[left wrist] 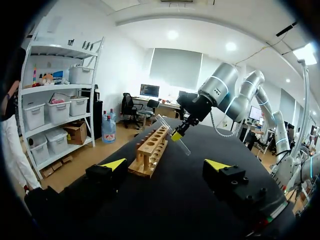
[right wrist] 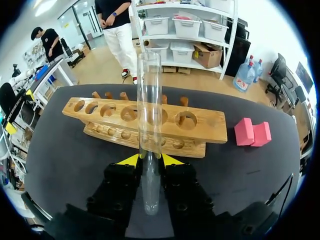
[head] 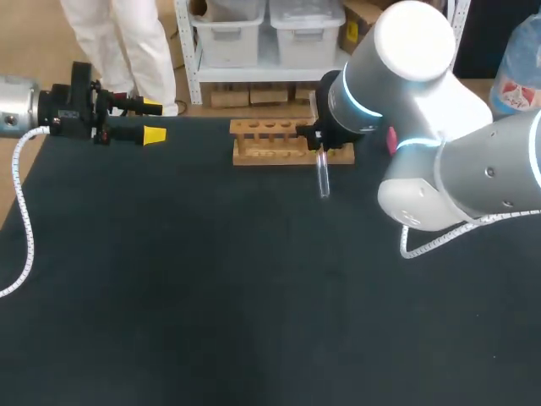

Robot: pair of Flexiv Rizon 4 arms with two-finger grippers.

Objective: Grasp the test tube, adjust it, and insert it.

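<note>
The right gripper (right wrist: 149, 160) is clamped on the glass test tube (right wrist: 149, 125), its two yellow tips pressing the tube from either side partway along its length. The tube is off the black table (head: 169, 296), held in the air just in front of the wooden test tube rack (right wrist: 200, 132), near that rack's right end. The left wrist view shows it tilted, not upright. So the grasp looks done and the adjusting step is in hand: no part of the tube is in a hole yet. Next, I judge, the tube must be brought upright with its closed end down, centred over one of the rack's top holes, and lowered straight so it meets the matching seat below. The left gripper (head: 154, 120) is spread wide and empty at the table's far left, well apart from the rack. A pink block (right wrist: 252, 132) lies beside the rack's right end.
</note>
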